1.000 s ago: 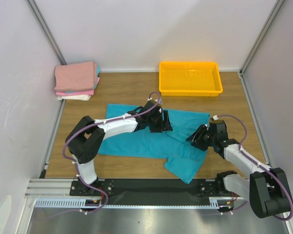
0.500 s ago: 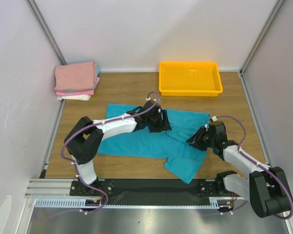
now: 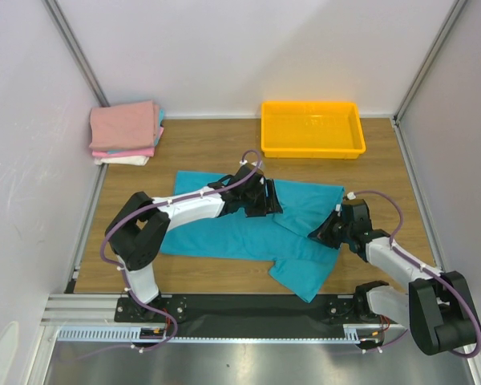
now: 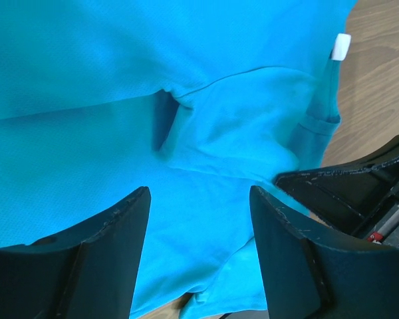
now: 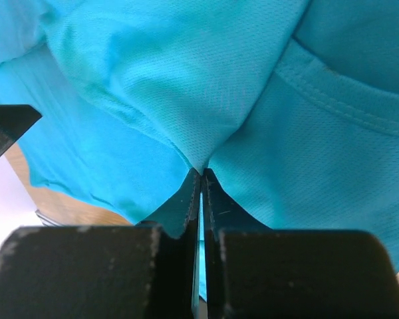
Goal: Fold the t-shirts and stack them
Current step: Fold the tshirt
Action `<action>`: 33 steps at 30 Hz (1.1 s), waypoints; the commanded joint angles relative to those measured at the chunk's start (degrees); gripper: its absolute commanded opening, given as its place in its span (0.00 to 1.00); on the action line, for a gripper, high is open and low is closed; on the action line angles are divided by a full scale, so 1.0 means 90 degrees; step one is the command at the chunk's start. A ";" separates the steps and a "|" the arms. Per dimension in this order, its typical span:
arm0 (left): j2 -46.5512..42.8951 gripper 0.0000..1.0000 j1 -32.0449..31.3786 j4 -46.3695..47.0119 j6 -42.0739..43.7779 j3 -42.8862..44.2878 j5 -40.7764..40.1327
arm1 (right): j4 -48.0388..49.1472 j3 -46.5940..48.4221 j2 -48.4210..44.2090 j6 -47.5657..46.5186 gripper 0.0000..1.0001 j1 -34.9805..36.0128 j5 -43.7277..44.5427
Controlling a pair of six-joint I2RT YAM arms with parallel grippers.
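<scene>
A wooden table [image 3: 224,144] enclosed by white walls [image 3: 248,48] is carrying the whole scene, with the yellow tray [image 3: 312,150] sitting at its far edge, right of centre, and showing only its own yellow floor. Well to the left of the tray, in the far left corner, a stack of folded t-shirts [image 3: 127,128] is resting, pink pieces lying on top of a white one. Just in front of the tray, towards the arm bases, the teal t-shirt [image 3: 224,233] is lying spread out, one part trailing towards the near edge. The left gripper [image 3: 264,199] is reaching in over the cloth directly in front of the tray's left end; in the left wrist view its jaws are standing apart [image 4: 199,199] above rumpled teal fabric, gripping nothing, with the white neck label [image 4: 341,46] showing beyond them. The right gripper [image 3: 319,234] is lying in front of the tray's right half at the shirt's right side; in the right wrist view its jaws are pressing together [image 5: 201,174], pinching a raised fold of the teal cloth at their tips.
</scene>
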 commanded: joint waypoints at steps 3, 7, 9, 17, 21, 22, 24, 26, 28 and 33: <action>0.0103 0.66 -0.0030 0.0466 -0.0058 -0.0033 0.0025 | -0.0361 0.0372 -0.0369 0.0279 0.01 0.0046 -0.0266; 0.0279 0.63 -0.0069 0.0593 -0.0078 -0.0043 -0.0004 | -0.0440 0.0431 -0.0399 0.0416 0.01 0.0046 -0.0404; 0.0347 0.62 -0.0108 0.0593 -0.0068 -0.0043 -0.0043 | -0.0469 0.0450 -0.0389 0.0445 0.01 0.0055 -0.0462; 0.0591 0.56 -0.0235 0.1081 -0.0049 -0.0160 -0.0130 | -0.0733 0.0587 -0.0594 0.0465 0.00 0.0056 -0.0472; 0.0650 0.54 -0.0274 0.1501 -0.0058 -0.0306 -0.0229 | -0.0889 0.0675 -0.0594 0.0426 0.00 0.0046 -0.0462; 0.0679 0.51 -0.0284 0.1579 -0.0058 -0.0316 -0.0248 | -0.0899 0.0675 -0.0575 0.0426 0.00 0.0055 -0.0462; 0.0757 0.46 -0.0284 0.1628 -0.0078 -0.0326 -0.0277 | -0.0918 0.0675 -0.0575 0.0406 0.00 0.0056 -0.0472; 0.0787 0.35 -0.0294 0.1697 -0.0107 -0.0336 -0.0277 | -0.0938 0.0675 -0.0565 0.0387 0.00 0.0056 -0.0462; 0.0826 0.22 -0.0294 0.1668 -0.0146 -0.0307 -0.0278 | -0.0957 0.0666 -0.0575 0.0367 0.00 0.0056 -0.0453; 0.0670 0.04 -0.0294 0.1161 -0.0215 -0.0131 -0.0443 | -0.1065 0.0656 -0.0575 0.0289 0.00 0.0056 -0.0384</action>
